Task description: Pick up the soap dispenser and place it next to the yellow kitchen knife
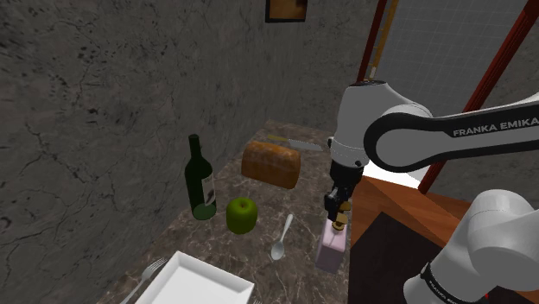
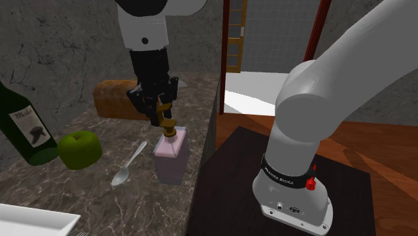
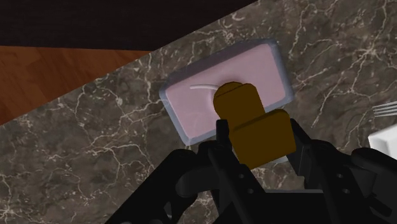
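Observation:
The soap dispenser (image 1: 331, 250) (image 2: 170, 159) (image 3: 216, 89) has a pale pink body and a brown pump head. It is upright at the marble counter (image 1: 259, 199), close to the edge nearest my stand. My gripper (image 1: 339, 218) (image 2: 163, 114) (image 3: 261, 137) comes straight down on it, and its black fingers clasp the brown pump head from both sides. I cannot tell whether the base still touches the counter. The kitchen knife (image 1: 298, 143) lies at the far end of the counter, behind the bread loaf; its grey blade shows.
A bread loaf (image 1: 272, 162) (image 2: 114, 99), a dark wine bottle (image 1: 200, 180) (image 2: 27, 127), a green apple (image 1: 243, 214) (image 2: 80, 149) and a spoon (image 1: 282, 239) (image 2: 128, 164) lie between the dispenser and the grey wall. A white plate (image 1: 194, 281) sits at the near end.

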You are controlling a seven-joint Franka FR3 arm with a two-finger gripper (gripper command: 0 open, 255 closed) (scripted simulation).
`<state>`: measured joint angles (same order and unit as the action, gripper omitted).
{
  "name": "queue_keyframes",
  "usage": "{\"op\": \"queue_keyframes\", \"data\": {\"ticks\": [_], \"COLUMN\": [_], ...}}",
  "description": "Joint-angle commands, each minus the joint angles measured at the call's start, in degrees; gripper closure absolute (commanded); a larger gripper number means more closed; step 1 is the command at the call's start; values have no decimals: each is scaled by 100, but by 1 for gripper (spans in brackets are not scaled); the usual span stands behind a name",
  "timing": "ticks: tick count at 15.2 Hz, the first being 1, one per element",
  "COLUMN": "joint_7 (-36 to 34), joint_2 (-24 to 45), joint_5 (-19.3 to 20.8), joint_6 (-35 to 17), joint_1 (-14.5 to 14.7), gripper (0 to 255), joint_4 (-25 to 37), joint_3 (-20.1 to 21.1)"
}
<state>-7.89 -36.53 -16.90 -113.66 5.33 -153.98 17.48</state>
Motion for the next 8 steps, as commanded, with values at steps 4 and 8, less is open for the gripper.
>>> {"op": "queue_keyframes", "data": {"ticks": [4,8], "joint_7": [0,-8], "joint_2": [1,-34], "joint_5": [1,15], "joint_6": [1,90], "joint_1": [0,-4], "gripper": [255,255], "joint_4": [-2,53], "joint_3": [0,-15]}}
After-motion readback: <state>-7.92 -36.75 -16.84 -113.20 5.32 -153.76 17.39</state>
